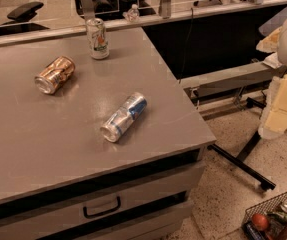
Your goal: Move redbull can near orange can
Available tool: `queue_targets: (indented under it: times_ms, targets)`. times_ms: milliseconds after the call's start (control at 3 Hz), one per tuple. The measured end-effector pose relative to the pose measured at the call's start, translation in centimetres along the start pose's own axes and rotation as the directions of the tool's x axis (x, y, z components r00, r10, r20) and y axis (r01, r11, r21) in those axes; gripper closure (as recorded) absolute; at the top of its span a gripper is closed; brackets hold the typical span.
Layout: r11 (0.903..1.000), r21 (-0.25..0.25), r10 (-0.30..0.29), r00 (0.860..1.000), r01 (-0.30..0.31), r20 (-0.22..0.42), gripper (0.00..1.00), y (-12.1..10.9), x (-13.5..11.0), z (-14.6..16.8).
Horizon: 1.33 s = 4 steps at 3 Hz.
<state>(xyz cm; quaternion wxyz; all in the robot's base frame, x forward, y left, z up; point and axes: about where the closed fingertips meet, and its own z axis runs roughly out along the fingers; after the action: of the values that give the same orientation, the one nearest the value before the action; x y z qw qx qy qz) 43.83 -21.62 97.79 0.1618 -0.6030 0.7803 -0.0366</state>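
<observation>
The gripper point(281, 101), wide open, hangs beyond the table point(33, 149) edge, well apart from the redbull can point(123, 117) lying on its side, with the orange can point(55, 74) farther still, so no reach seems begun.

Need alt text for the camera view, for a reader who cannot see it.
A redbull can lies on its side on a grey table, apart from the orange can, also lying. A white can stands behind; the tool hangs beyond the table's right edge.
</observation>
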Motion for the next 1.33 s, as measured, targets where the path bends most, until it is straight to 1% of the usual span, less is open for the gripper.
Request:
queue_targets:
  times_ms: [333,667,1000,1333]
  targets:
    - [1.0,0.0,0.0,1.0,0.0,0.0,0.0,0.0,0.0,0.0]
    - [0.9968,-0.019,-0.077,0.997,0.077,0.007,0.0,-0.8,-0.9,0.8]
    - [0.9669,-0.056,-0.244,0.966,0.249,0.088,0.0,-2.8,-2.9,3.5]
    - [0.9143,-0.076,-0.377,0.904,0.398,0.202,0.0,-3.4,-4.9,5.3]
